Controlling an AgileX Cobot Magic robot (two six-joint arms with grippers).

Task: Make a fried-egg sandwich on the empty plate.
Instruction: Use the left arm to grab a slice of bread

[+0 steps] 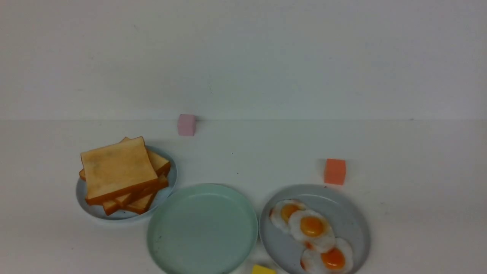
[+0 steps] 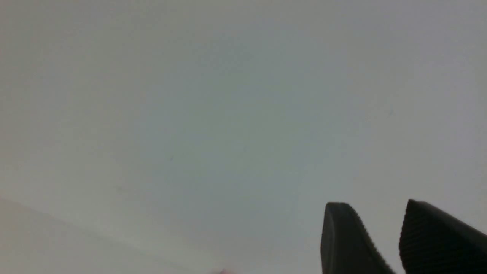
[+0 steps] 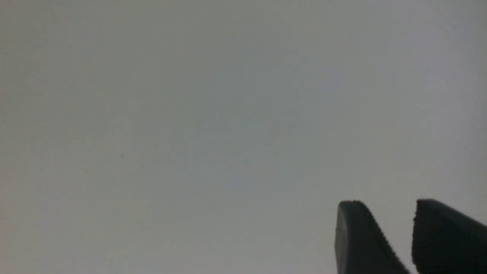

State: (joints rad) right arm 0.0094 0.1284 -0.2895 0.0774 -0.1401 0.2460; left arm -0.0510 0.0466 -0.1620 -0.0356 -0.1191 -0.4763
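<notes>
Yellow block (image 1: 263, 269) sits nearest us, just beside the mint-green plate (image 1: 202, 228), which is bare. Toast pile (image 1: 118, 169) left, fried eggs (image 1: 312, 228) right: no sandwich begun, we judge. Left gripper (image 2: 374, 207) and right gripper (image 3: 384, 205) stand slightly parted, holding nothing.

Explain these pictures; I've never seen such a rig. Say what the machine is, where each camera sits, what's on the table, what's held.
A two-armed robot, each arm ending in a two-fingered gripper. The wide picture looks forward from between the arms. On the table: a toast pile on a pale-blue plate, an empty mint-green plate, three fried eggs on a grey-blue plate, a pink block, an orange block and a yellow block. The two grey pictures come from wrist cameras: the left gripper and right gripper are open, holding nothing.
</notes>
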